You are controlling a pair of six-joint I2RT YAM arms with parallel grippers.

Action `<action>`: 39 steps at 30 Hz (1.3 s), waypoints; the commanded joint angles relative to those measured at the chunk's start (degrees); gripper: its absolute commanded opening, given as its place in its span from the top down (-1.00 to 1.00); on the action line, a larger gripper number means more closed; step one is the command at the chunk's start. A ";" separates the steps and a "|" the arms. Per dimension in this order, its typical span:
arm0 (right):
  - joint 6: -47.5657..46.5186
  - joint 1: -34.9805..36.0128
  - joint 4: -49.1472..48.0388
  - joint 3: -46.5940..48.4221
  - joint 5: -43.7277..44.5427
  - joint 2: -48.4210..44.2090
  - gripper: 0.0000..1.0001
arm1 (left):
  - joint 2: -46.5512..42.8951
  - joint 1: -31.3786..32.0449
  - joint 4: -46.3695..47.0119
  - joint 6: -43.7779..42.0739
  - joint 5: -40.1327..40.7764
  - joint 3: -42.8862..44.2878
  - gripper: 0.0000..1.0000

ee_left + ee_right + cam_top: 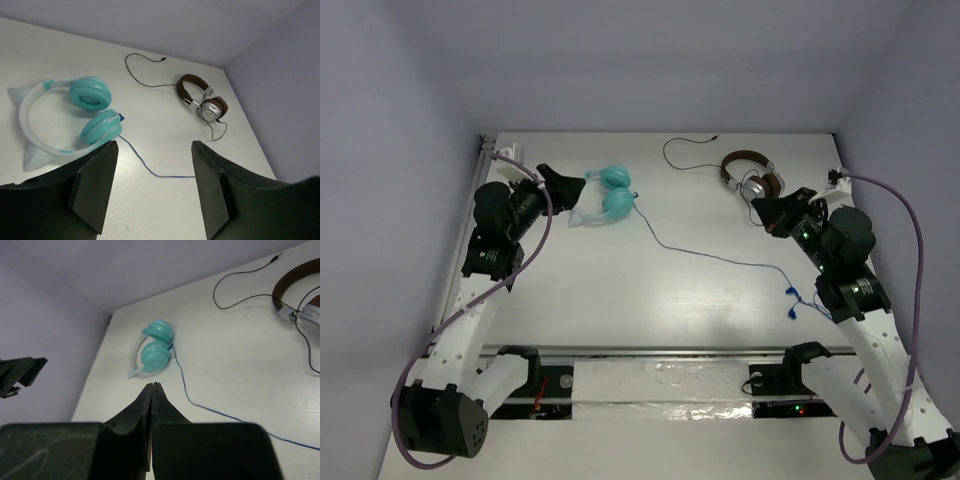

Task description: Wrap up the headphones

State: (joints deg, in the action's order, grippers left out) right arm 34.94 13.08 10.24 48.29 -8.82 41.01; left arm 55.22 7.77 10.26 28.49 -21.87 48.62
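The teal headphones [608,196] lie flat at the table's far left, with a pale headband and round earcups. They also show in the left wrist view [90,93] and the right wrist view [156,355]. Their thin blue cable [720,258] runs right across the table to a small tangle [794,300] near the right arm. My left gripper [566,180] is open and empty, just left of the headphones and above them [155,146]. My right gripper [762,208] is shut and empty, far to the right [153,386], close to the brown headphones.
Brown-and-silver headphones [752,176] with a black cable [685,160] lie at the far right, also seen in the left wrist view [200,97]. Walls close in the table at the back and both sides. A foil-covered strip [660,390] runs along the near edge.
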 commanded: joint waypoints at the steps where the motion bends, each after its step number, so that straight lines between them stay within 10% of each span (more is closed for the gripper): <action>1: 0.13 -0.34 -3.38 0.58 -4.08 0.64 1.00 | -0.47 -0.04 -1.12 -1.59 4.63 3.15 -0.15; 11: 1.97 1.58 -11.54 -0.92 -8.24 7.05 1.00 | 7.86 -0.04 -10.17 -0.28 20.98 7.00 1.00; 21: -1.19 17.68 -9.62 1.90 12.69 15.67 1.00 | 21.94 1.01 -12.02 1.66 27.83 10.70 1.00; 25: -2.50 17.68 -10.94 0.84 12.33 16.03 0.98 | 26.07 1.02 -10.97 2.79 30.04 11.58 0.30; 32: -3.12 17.68 -11.91 -2.06 9.79 14.97 0.28 | 40.98 1.55 -10.17 -0.36 33.72 20.43 -0.04; 39: -3.91 17.68 -11.91 -3.47 9.17 14.09 0.24 | 50.24 1.55 -10.79 -4.84 33.29 23.89 -0.01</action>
State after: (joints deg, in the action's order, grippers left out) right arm 32.49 30.79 1.58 45.60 1.04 56.53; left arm 105.41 9.04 -1.19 26.57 10.63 71.05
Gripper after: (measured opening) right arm 0.382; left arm 0.505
